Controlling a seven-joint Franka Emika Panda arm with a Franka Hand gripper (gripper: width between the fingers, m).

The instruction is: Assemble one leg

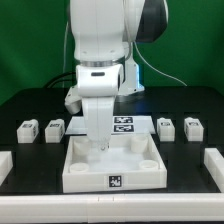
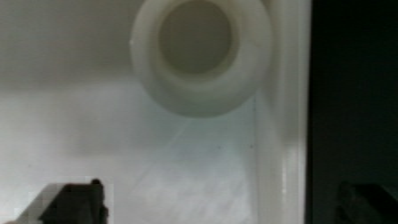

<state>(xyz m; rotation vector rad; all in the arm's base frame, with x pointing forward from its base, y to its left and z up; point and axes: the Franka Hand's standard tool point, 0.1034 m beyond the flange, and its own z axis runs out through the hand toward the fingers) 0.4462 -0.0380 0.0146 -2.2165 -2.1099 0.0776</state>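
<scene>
My gripper reaches straight down into the large white tray-like part, near its far left corner in the exterior view. In the wrist view the two dark fingertips stand wide apart with only the tray's side wall between them, so my gripper is open and empty. Right below it is the tray's floor with a round socket and a raised rim. Several legs lie on the black table: two at the exterior view's left and two at its right. None is held.
The marker board lies behind the tray, partly hidden by the arm. White parts show at the exterior view's left edge and right edge. A green wall stands behind the table.
</scene>
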